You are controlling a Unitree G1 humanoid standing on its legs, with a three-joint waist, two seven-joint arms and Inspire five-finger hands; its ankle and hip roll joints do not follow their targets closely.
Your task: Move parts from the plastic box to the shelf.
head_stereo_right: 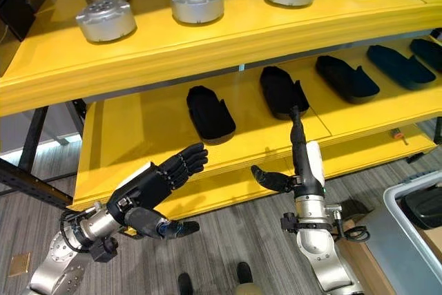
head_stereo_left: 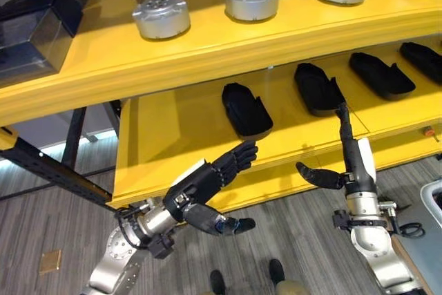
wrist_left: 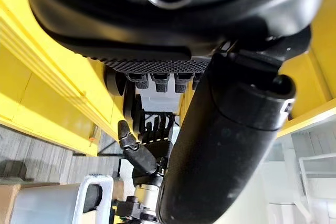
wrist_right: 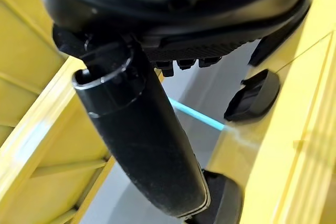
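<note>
Left eye view: 4 black moulded plastic parts lie on yellow shelf; left hand and right hand open, empty; grey plastic box contents unclear

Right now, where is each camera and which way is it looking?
Left eye view: on the robot's head, looking down at the yellow shelf, silver round parts above, black parts below; left hand and right hand both open.
Right eye view: beside it on the head, same scene slightly shifted.
Left wrist view: on the left wrist, along its own hand, facing the right hand.
Right wrist view: on the right wrist, along its own thumb, facing the lower shelf.
Shared: both eye views show the same shelf and both hands.
</note>
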